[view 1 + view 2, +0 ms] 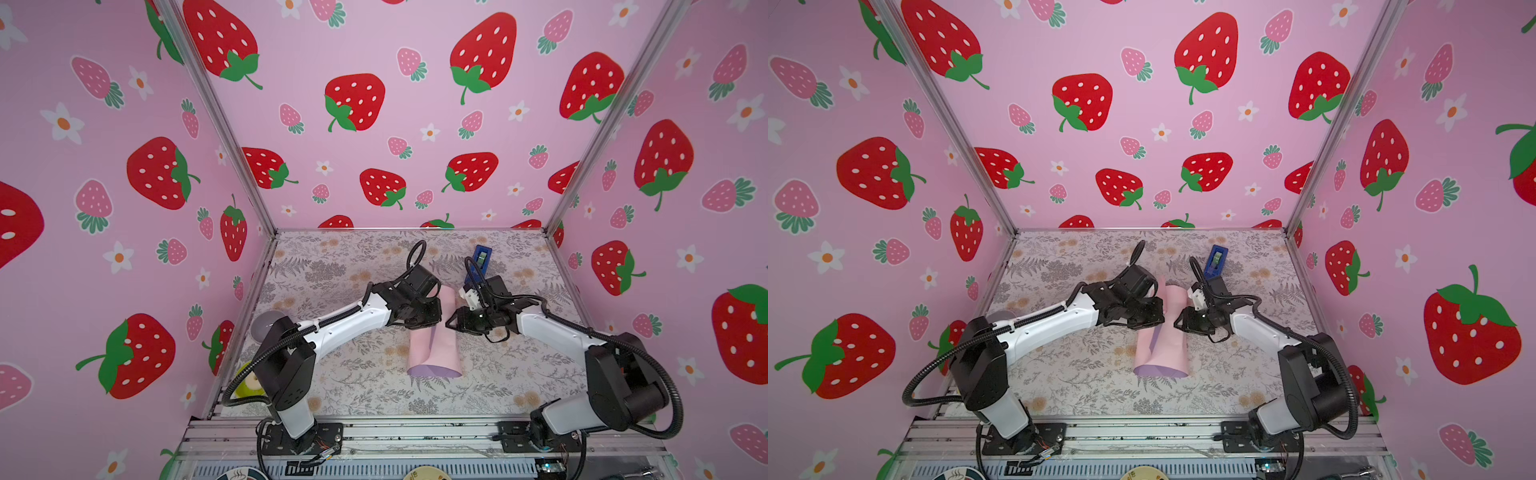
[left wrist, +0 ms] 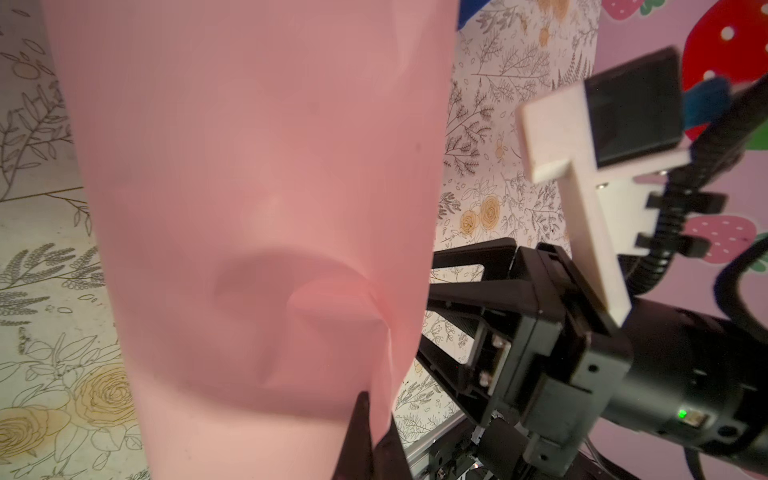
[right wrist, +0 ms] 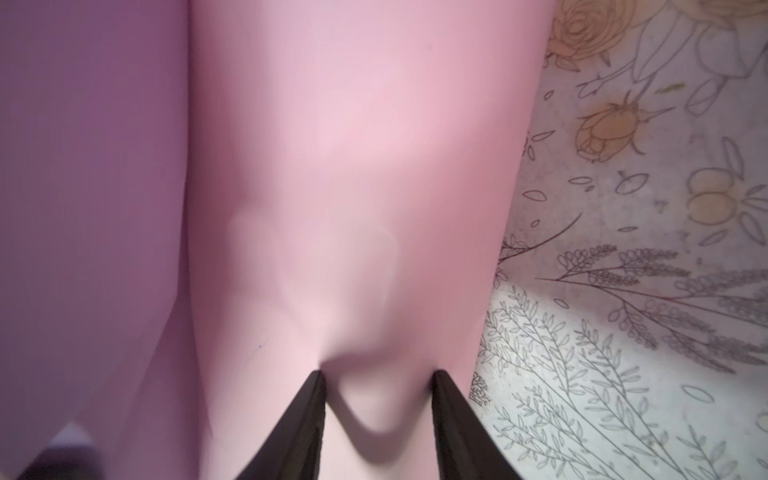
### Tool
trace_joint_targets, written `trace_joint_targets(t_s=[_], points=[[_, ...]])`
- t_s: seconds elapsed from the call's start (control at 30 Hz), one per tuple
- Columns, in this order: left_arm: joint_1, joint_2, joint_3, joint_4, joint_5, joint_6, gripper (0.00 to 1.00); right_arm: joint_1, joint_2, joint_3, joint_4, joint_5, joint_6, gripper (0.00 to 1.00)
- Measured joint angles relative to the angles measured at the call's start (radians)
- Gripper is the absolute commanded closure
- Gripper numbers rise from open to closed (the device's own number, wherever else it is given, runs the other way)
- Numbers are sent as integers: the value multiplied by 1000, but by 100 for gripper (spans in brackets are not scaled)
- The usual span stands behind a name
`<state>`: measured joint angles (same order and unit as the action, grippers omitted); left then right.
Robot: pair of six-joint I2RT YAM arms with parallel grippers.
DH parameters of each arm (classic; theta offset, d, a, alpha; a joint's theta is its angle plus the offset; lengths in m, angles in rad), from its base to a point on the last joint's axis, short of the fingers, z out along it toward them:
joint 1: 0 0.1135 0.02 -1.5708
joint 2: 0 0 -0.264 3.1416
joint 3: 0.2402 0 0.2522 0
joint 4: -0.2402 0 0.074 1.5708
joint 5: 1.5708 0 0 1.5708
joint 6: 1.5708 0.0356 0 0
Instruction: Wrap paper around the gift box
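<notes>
The paper [image 1: 440, 349] [image 1: 1166, 349] lies mid-table, curled over into a tube with its pale pink face outward and lilac showing at the near opening. The gift box is hidden. My left gripper [image 1: 432, 312] [image 2: 377, 409] is shut on the paper's raised edge, with the pink sheet [image 2: 257, 208] pinched between its fingertips. My right gripper [image 1: 451, 322] [image 3: 377, 373] comes from the opposite side. It is open, and both fingertips [image 3: 316, 376] press into the pink face [image 3: 353, 166] and dent it. The left wrist view shows the right gripper's fingers [image 2: 469, 299] just behind the sheet.
A blue tape dispenser [image 1: 480, 259] [image 1: 1217, 259] stands at the back, right of centre, behind the right wrist. A grey round object [image 1: 266, 324] and a yellow-green one [image 1: 248, 384] sit by the left wall. Strawberry-print walls enclose the floral table [image 1: 374, 257].
</notes>
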<state>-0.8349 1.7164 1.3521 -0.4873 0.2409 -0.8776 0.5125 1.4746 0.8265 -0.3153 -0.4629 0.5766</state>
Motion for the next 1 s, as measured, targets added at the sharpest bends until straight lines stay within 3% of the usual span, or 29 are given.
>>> trace_joint_targets(t_s=[0.6,0.77,1.0], points=[[9,150,14,47,141,35,96,0,0,0,-2,0,-3,56],[11,156,-8,94,185,21,86,0,0,1,-5,1,-4,56],[13,140,-77,208,243,3,82,2,-3,17,-35,15,-5,56]])
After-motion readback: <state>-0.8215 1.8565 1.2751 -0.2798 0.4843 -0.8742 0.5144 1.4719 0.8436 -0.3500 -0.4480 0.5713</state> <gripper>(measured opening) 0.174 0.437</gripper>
